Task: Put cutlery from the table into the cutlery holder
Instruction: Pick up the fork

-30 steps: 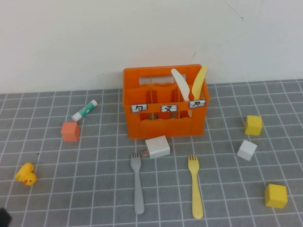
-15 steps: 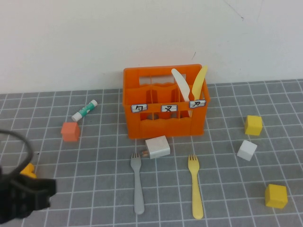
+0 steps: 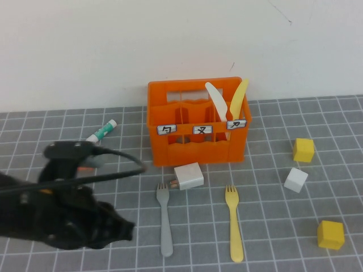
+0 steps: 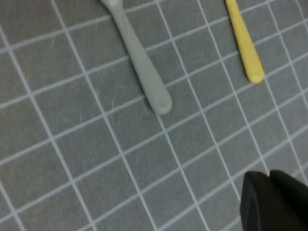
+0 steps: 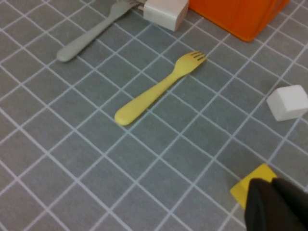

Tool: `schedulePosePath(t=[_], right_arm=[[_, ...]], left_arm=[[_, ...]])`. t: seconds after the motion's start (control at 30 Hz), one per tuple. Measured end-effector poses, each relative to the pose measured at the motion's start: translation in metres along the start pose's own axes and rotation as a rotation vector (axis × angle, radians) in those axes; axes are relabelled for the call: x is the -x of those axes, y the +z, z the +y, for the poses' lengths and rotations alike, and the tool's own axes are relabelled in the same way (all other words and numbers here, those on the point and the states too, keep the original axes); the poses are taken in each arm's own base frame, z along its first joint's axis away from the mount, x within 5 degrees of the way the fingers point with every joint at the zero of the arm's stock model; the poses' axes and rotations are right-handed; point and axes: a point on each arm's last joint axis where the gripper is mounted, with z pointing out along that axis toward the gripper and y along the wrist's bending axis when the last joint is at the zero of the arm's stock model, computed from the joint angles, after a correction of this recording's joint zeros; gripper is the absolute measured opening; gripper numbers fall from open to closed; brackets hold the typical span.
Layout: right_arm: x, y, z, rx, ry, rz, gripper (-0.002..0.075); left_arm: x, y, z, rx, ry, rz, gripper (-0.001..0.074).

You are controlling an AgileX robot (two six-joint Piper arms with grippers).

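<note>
Hovering low over the table (image 3: 272, 226), the left gripper (image 3: 116, 229) sits just left of the grey fork (image 3: 165, 221); its jaws are shut. Right gripper (image 5: 276, 207): out of the high view, also shut. Yellow fork (image 3: 233, 224) lies parallel alongside, before the orange cutlery holder (image 3: 195, 150).

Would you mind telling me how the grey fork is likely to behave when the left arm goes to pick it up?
The grey fork looks like thin moulded plastic, so probably light and fairly stiff. It lies flat on the table, so it may skid rather than lift cleanly. Its tines sit close to the white block, which might get nudged. The left gripper is nearby; the right gripper shows only in its wrist view.
</note>
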Motion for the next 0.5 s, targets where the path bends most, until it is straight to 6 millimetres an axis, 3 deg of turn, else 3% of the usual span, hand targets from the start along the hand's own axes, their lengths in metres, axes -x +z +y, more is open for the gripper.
schedulePosePath(t=[0.23,0.5], right_arm=[[-0.006,0.000,-0.006,-0.071,-0.021,0.060,-0.0002],[-0.011,0.000,-0.009,-0.101,0.030,0.101,-0.0002]], left_arm=[[0.016,0.037,-0.018,0.165,-0.016,-0.011,-0.0001],[0.034,0.083,-0.010,0.188,-0.068,-0.098,0.0000]])
